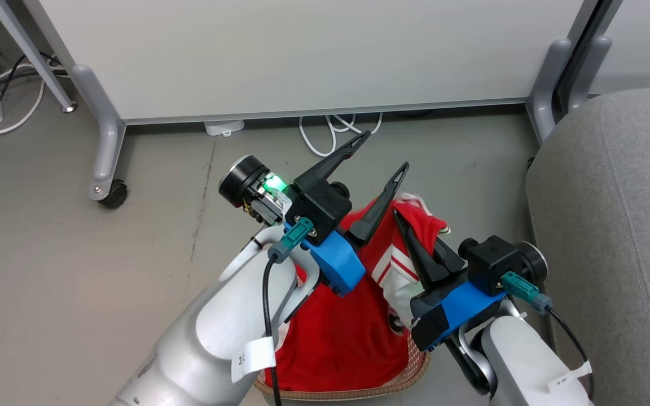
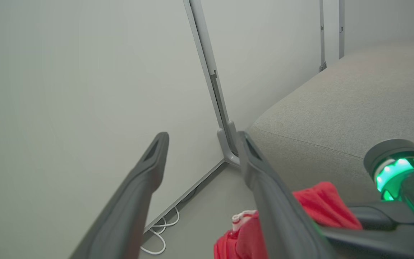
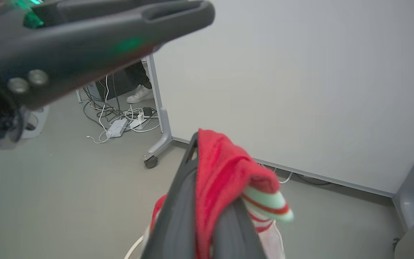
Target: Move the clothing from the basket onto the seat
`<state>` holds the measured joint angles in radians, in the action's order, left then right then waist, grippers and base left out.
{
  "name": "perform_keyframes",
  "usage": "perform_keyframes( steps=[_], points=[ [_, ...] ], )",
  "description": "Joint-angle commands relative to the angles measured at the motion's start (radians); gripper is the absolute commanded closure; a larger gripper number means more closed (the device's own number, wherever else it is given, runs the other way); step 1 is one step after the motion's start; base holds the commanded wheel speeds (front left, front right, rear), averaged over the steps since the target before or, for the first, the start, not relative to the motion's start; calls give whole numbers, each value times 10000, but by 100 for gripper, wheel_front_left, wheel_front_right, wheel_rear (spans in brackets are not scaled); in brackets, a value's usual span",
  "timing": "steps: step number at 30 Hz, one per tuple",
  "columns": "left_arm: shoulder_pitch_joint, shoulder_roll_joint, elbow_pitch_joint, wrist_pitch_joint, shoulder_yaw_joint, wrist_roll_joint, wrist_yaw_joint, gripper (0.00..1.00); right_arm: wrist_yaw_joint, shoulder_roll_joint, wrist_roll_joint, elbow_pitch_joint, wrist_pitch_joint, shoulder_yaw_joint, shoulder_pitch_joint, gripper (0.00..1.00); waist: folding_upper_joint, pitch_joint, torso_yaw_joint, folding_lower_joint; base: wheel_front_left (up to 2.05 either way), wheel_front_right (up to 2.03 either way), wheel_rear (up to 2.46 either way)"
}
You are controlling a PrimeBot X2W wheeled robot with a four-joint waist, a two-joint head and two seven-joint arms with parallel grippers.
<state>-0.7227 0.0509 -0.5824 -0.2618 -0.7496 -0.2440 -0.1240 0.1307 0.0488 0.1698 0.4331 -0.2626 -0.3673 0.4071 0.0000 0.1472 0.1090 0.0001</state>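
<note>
Right gripper (image 1: pixel 409 231) clamps a fold of red clothing (image 1: pixel 347 332), up above the basket (image 1: pixel 359 392); left gripper (image 1: pixel 386 150) gapes wide and empty, also over the basket.

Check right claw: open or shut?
Shut. The right claw pinches red clothing between its fingers; fabric drapes over the tips.

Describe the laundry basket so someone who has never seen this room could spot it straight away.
Find the big light grey seat at the right of the head view. On the floor just left of it sits the basket. Its brown woven-look rim, cream perforated wall and heap of red clothing set it apart from the plain grey seat and white partition.
</note>
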Motion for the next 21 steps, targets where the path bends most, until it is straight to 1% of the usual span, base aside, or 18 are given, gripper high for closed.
perform_keyframes(
  steps=[1,12,21],
  points=[
    [68,-5,7,-48,75,51,3,0,1,28,-17,-55,-35,-2,39,100,0,4,-8,-1,0,0,0],
    [51,-8,-15,-48,168,133,-23,0,1,28,-60,-186,-36,174,192,100,0,168,-280,-1,0,0,0],
    [131,64,124,-39,230,195,-57,0,1,28,-497,-503,-36,833,473,100,0,594,-1001,-1,0,0,0]
  ],
)
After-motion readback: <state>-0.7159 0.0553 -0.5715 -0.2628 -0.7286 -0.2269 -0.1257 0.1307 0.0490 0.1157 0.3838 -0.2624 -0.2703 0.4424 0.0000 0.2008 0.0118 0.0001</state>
